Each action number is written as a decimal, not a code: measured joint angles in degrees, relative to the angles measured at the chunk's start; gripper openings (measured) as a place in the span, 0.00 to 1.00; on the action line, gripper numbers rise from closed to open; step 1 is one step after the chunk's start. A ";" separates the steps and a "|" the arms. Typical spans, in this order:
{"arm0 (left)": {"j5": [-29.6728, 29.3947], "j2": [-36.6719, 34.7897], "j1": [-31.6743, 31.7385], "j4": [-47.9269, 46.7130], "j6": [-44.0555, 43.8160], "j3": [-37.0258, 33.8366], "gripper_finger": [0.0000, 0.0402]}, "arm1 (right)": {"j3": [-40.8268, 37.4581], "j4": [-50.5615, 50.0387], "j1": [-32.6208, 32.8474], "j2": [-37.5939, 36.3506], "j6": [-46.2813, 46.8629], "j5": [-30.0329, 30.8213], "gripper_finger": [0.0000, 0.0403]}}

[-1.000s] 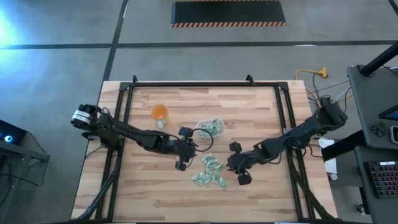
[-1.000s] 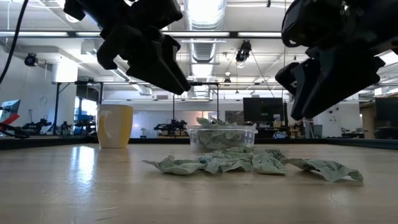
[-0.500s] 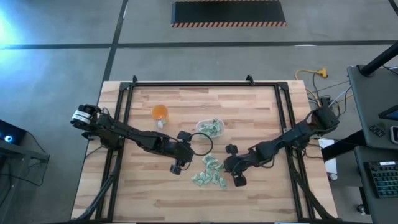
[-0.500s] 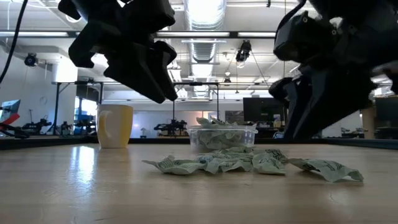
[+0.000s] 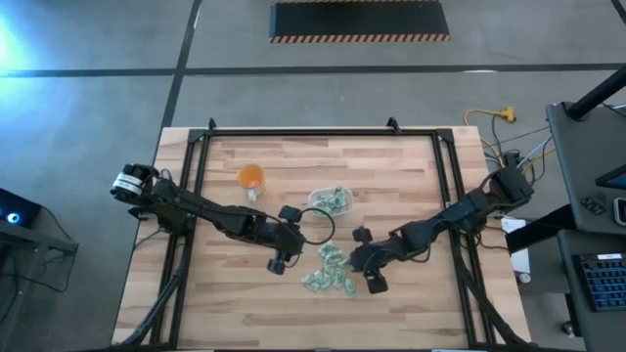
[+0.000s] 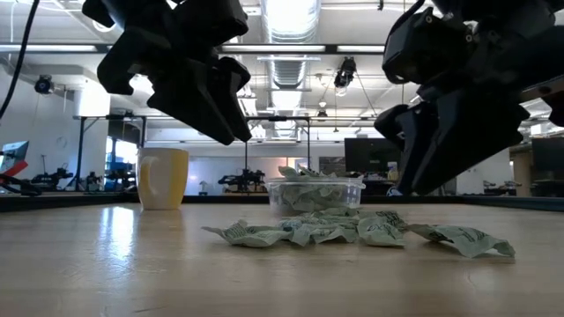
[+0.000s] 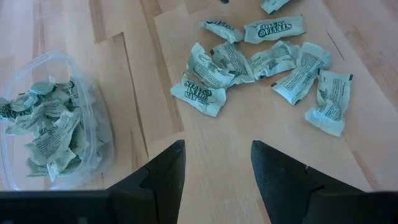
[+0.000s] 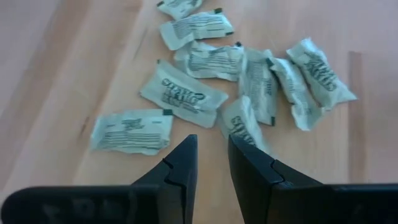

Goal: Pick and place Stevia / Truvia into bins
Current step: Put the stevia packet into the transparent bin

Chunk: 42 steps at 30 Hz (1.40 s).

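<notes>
- The loose Stevia packets [image 5: 330,270] lie in a scattered heap on the wooden table [image 5: 391,166], on the near side of the clear tub [image 5: 332,201], which already holds many packets.
- The right gripper [image 5: 362,261] hangs just to the right of the heap, so the packets lie to its left. It looks the nearer of the two to them.
- In the right wrist view the closest packets lie just ahead of its fingertips [image 8: 186,149]. They point every way, with no shared long axis.
- The right gripper's fingers stand a narrow gap apart, with nothing between them and nothing touched.
- The left gripper [image 5: 285,238] hovers to the left, between tub and heap, its fingers parted wider and empty too.
- The yellow cup [image 5: 251,178] stands far left, well apart from everything.
</notes>
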 joint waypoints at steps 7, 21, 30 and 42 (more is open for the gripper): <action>0.00 0.00 -0.02 0.00 0.00 -0.02 0.42 | 0.00 0.07 0.11 -0.13 1.88 -2.56 0.20; 0.00 0.00 -0.02 0.02 0.00 -0.09 0.42 | -0.07 0.18 0.62 -0.15 2.71 -3.16 0.20; 0.00 0.00 -0.02 0.02 0.02 -0.09 0.42 | -0.07 1.06 0.89 -0.22 2.49 -4.09 0.20; 0.00 0.00 -0.02 0.05 0.02 -0.11 0.42 | -0.09 1.38 1.89 -0.22 2.67 -8.51 0.20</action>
